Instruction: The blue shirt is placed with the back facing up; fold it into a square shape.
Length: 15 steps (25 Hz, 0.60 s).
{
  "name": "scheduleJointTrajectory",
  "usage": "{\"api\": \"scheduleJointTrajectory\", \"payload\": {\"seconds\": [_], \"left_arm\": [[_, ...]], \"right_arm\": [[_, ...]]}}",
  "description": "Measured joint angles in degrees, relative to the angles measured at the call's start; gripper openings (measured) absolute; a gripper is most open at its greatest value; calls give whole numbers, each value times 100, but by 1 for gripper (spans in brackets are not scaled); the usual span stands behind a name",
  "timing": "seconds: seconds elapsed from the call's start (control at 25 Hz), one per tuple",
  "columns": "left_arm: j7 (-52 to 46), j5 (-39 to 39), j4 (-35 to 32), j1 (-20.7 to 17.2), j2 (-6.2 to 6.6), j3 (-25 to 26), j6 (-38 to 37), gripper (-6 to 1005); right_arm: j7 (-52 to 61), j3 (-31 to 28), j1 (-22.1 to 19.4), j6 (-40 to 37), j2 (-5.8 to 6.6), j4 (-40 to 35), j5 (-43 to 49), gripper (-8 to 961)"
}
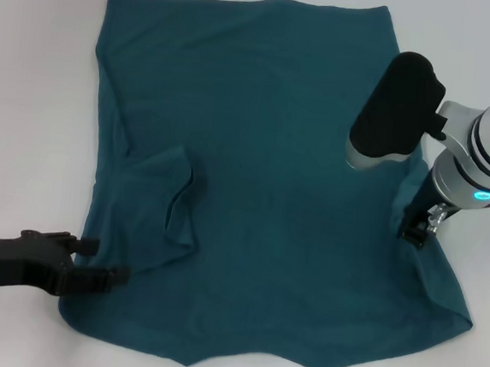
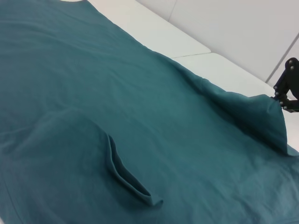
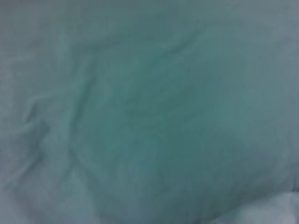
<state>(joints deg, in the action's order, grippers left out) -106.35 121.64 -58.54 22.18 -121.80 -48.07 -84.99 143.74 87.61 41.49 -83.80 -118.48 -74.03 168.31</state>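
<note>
White table (image 1: 30,87) ran under everything, and the blue shirt (image 1: 266,134) lay spread flat across most of it, plain side up, no lettering showing. Its left sleeve (image 1: 153,201) was already folded inward onto the body, likely the 1st step toward straight side edges.

At the near left edge, the left gripper (image 1: 92,260) lay low over the table, its jaws apart with the cloth edge between or just beside them; whether they touched the fabric could not be told. That placement suited taking the side edge for a fold toward the middle.

On the opposite edge, the right gripper (image 1: 417,229) pointed down onto the fabric, where the left wrist view showed the edge raised into a peak (image 2: 261,116). Its jaws were closed on the cloth.
</note>
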Motion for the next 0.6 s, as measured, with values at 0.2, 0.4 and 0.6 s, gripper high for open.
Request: {"api": "scheduleJointTrajectory", "payload": {"seconds": [0.2, 0.4, 0.6], "left_arm": [[0, 0, 0, 11, -7, 0, 1, 828], [7, 0, 0, 4, -20, 0, 1, 827], [32, 0, 0, -10, -21, -1, 0, 827]], "right_arm": [[118, -61, 0, 32, -16, 85, -7, 23], [197, -227, -5, 65, -40, 88, -18, 109], [181, -521, -26, 81, -75, 90, -25, 320]]}}
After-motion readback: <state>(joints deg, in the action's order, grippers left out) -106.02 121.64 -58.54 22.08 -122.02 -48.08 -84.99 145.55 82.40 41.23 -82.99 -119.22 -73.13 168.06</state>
